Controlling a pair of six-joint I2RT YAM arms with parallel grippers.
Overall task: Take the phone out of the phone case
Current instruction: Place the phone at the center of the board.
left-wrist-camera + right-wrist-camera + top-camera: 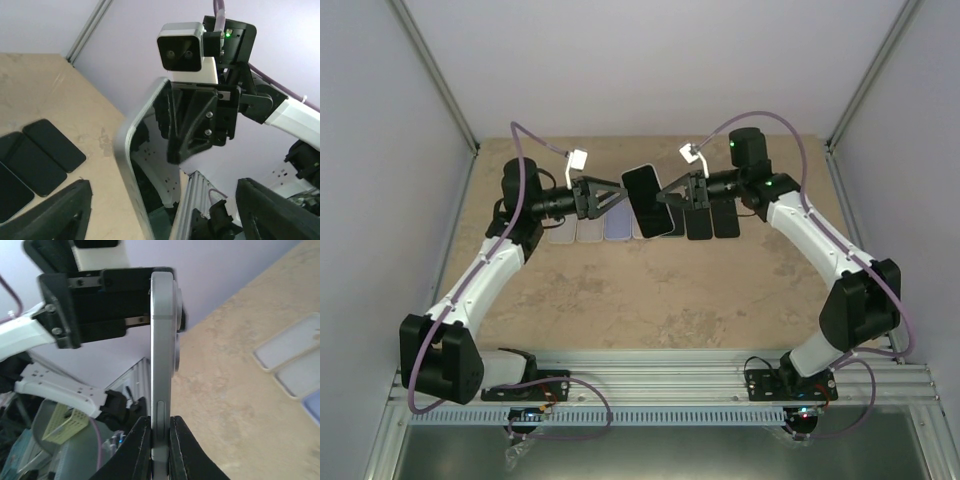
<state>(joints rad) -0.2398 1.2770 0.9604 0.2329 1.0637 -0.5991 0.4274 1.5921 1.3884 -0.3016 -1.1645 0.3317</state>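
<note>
Mottled beige tabletop (650, 300) between plain pale lilac walls (650, 60)

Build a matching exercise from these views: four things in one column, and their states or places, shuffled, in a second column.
Column one:
1. left gripper
2. right gripper
3. phone
4. pale cases

Column two:
A. lying flat in a row on the table
B. open
C. shut on the phone's edge
D. held up in the air between both grippers

Pairs: 1-B; 2-C; 3-D; 4-A
</note>
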